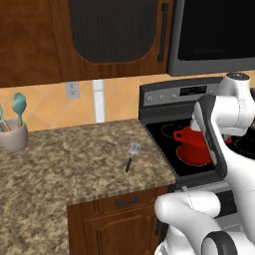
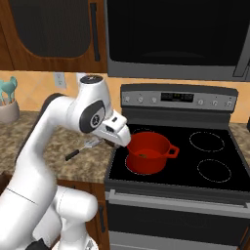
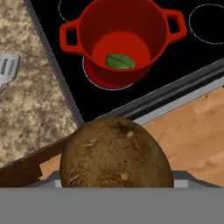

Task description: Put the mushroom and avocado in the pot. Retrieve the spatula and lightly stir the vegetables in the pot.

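On the stove's front-left burner, the red pot (image 3: 120,41) is seen with the avocado (image 3: 120,61) lying inside, its long axis running handle to handle. The mushroom (image 3: 115,154) is gripped in the gripper (image 3: 115,181), cap toward the camera, short of the pot. The spatula (image 1: 131,155) lies on the counter (image 1: 60,164), head toward the backsplash.

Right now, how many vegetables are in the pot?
1: the avocado lies on the bottom of the pot. The mushroom is not in yet; it sits between the jaws, short of the stove's front edge.
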